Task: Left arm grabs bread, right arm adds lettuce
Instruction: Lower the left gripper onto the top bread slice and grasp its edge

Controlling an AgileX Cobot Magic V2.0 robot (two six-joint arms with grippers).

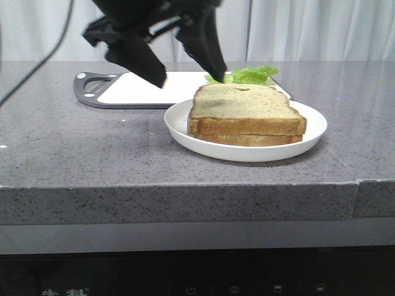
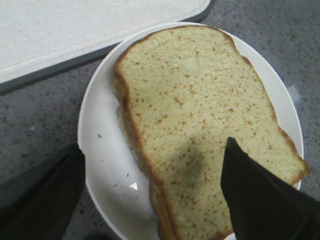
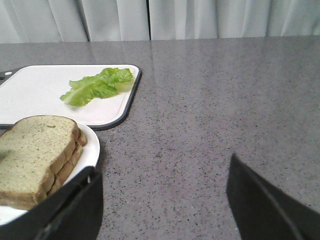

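Observation:
Two toast slices lie stacked on a white plate [image 1: 247, 152]. The bread [image 1: 244, 102], the thick top slice with a small dent, also shows in the left wrist view [image 2: 200, 115] and the right wrist view [image 3: 35, 145]. My left gripper [image 1: 190, 77] hovers open and empty above the plate's back left, its jaws wide over the bread's left edge [image 2: 154, 145]. The lettuce [image 1: 250, 75] lies on the cutting board behind the plate, also in the right wrist view [image 3: 97, 86]. My right gripper [image 3: 163, 167] is open and empty over bare counter to the right of the plate; it is out of the front view.
A white cutting board [image 1: 142, 89] with a dark rim and handle lies behind and left of the plate. The paler lower slice [image 1: 247, 139] sits under the bread. The grey counter's front edge [image 1: 185, 185] runs across the front view. Curtains hang behind.

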